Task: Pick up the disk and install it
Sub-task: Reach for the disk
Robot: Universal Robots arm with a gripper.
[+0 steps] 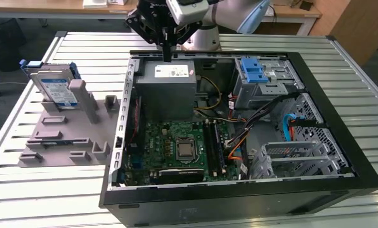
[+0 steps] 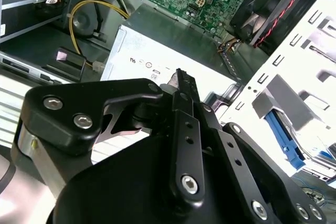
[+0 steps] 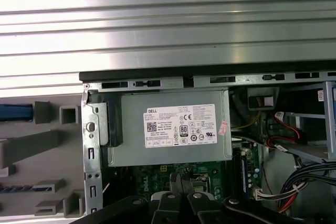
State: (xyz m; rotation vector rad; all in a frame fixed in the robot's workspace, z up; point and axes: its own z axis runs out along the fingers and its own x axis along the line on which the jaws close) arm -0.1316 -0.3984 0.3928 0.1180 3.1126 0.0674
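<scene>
The disk [image 1: 54, 88] stands upright in a grey holder [image 1: 62, 137] on the table, at the exterior view's left of the open computer case [image 1: 240, 128]. It is silver with a blue-and-white label and a blue carrier frame. Its blue edge [image 3: 16, 111] also appears in the first wrist view. My gripper [image 1: 168, 56] hangs over the case's far edge, just above the grey power supply box [image 1: 166, 80], well apart from the disk. Its black fingers [image 3: 181, 179] are shut with nothing between them; in the second wrist view the gripper [image 2: 181, 80] points at the power supply's label.
Inside the case lie a green mainboard [image 1: 176, 147], bundled cables [image 1: 265, 114], a blue ridged latch [image 1: 252, 71] on the drive bay and a metal drive cage [image 1: 303, 152]. The slatted metal table [image 1: 62, 190] surrounds the case.
</scene>
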